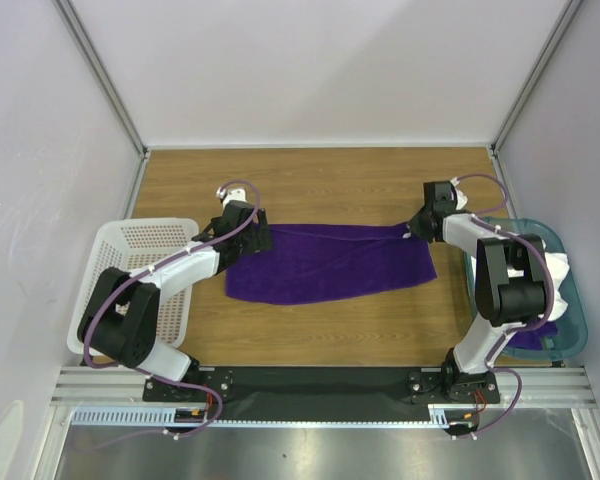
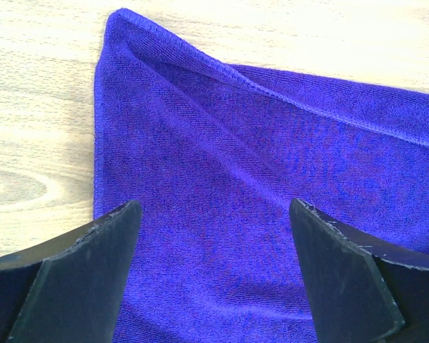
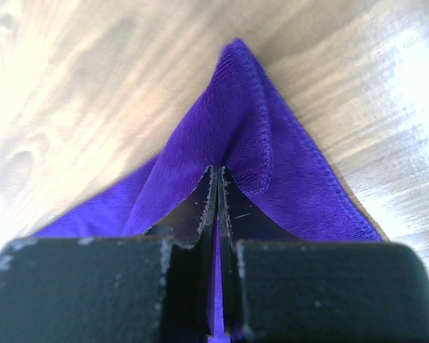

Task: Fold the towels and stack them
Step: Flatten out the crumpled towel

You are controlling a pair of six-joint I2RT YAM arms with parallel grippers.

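Observation:
A deep-purple towel (image 1: 330,262) lies spread flat on the wooden table between the two arms. My left gripper (image 1: 260,238) hovers over its far left corner with the jaws wide open. In the left wrist view the towel (image 2: 257,186) fills the gap at the left gripper (image 2: 213,204), and nothing is pinched. My right gripper (image 1: 412,230) is at the far right corner. In the right wrist view that corner of the towel (image 3: 286,179) is pinched and puckered upward at the right gripper (image 3: 218,171).
A teal bin (image 1: 575,300) stands at the right edge beside the right arm, holding a white towel (image 1: 558,268) and another purple towel (image 1: 530,338). A white perforated basket (image 1: 140,250) sits at the left edge under the left arm. Grey walls enclose the table.

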